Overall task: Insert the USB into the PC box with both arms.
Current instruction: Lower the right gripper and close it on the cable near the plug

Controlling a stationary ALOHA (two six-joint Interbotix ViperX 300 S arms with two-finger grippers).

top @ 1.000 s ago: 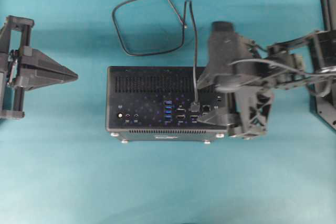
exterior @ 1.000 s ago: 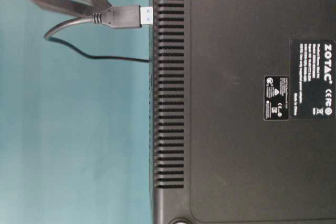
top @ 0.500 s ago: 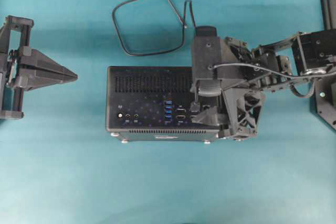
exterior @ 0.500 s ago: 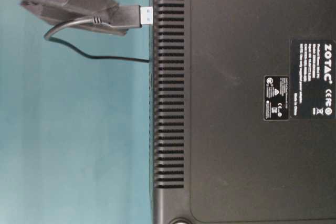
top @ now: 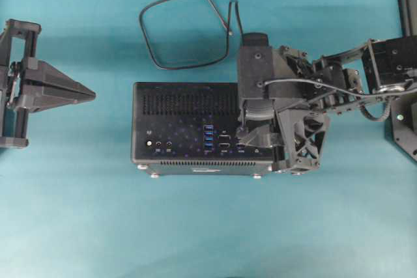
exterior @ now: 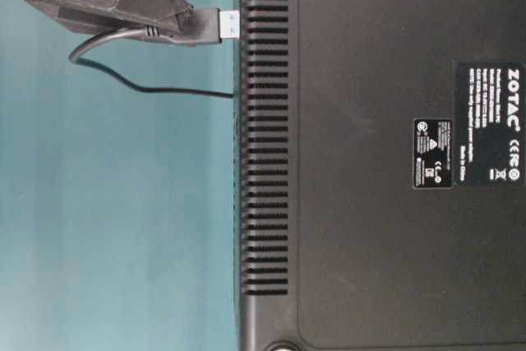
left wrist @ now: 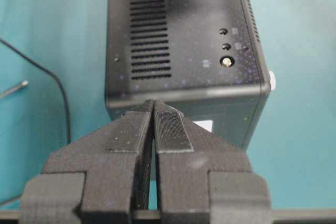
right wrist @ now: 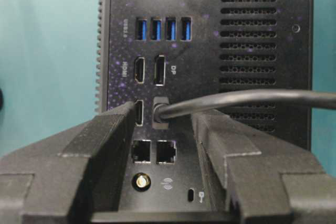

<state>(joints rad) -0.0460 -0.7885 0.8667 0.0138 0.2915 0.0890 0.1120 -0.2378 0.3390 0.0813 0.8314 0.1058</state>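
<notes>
1. The teal worktop (top: pixel 78 213) carries everything; the black PC box (top: pixel 182 105) lies in its middle with the port face turned up, a vent grille along one side and a row of blue ports near the centre.
2. The right arm (top: pixel 352 83) reaches in from the right edge and bends down over the box's right end.
3. The left hand (top: pixel 91 96) hangs off to the left, well apart from the box — its two pointed fingers are pressed together with nothing between them.
4. The right hand (right wrist: pixel 163 124) straddles the plug: one finger (right wrist: pixel 105 135) on each side, part-way apart, and whether they touch it I cannot tell.
5. The black cable (top: pixel 186 30) loops on the worktop behind the box.
6. The USB (right wrist: pixel 160 113) stands in a socket just below the two video ports — from table level its metal tip (exterior: pixel 228 25) meets the box's face.
</notes>
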